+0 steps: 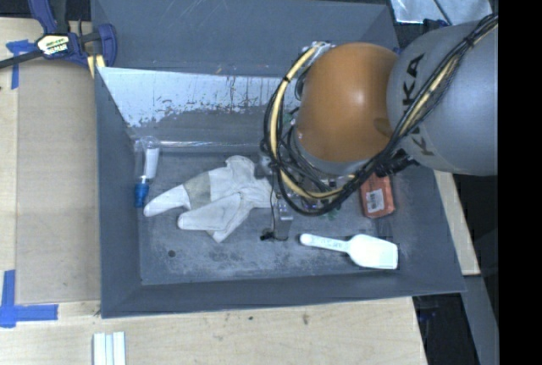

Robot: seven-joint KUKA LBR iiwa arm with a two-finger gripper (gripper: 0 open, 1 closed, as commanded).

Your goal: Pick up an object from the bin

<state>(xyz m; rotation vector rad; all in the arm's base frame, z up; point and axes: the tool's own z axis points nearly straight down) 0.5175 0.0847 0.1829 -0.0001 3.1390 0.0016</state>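
Note:
My gripper [279, 223] reaches down near the middle of the bin floor, mostly hidden under the orange dome. Its fingertips sit right at the right edge of a crumpled white glove [216, 198]. Whether anything is between the fingers I cannot make out. A white plastic scoop [360, 249] lies just to the right of the gripper, near the front wall. A small reddish-brown box with a white label sits partly under the arm at the right.
A clear tube with a blue cap [146, 177] lies along the left side of the bin floor, next to a transparent plastic strip at the back. The arm and its cables cover the right half of the bin.

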